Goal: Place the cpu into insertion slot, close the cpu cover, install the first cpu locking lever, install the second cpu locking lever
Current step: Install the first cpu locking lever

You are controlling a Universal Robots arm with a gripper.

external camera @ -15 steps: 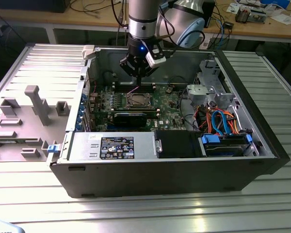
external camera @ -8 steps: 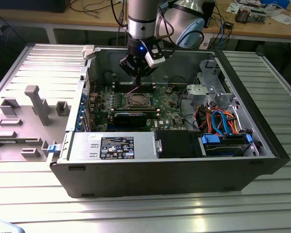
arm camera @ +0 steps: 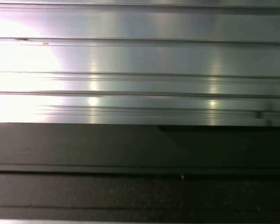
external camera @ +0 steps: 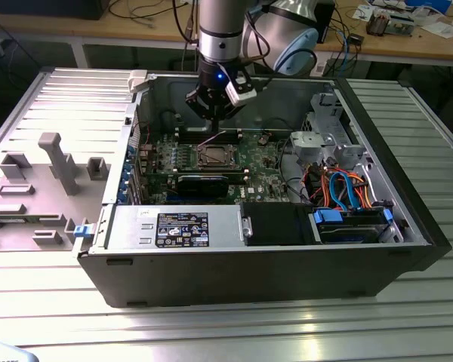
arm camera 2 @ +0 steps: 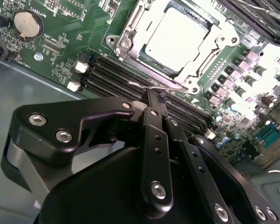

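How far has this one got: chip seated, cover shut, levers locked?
Done, by the look of it: the cpu sits in the insertion slot and the cpu cover lies closed over it. In hand: the gripper has its fingers together at a thin wire locking lever at the socket's edge. Left: the lever at the gripper is not latched; I cannot tell whether the other one is.

lab/workshop | opened computer case (external camera: pixel 287 249) on slatted aluminium table (external camera: pixel 211 332) | cluttered cabled workbench (external camera: pixel 408 38) behind
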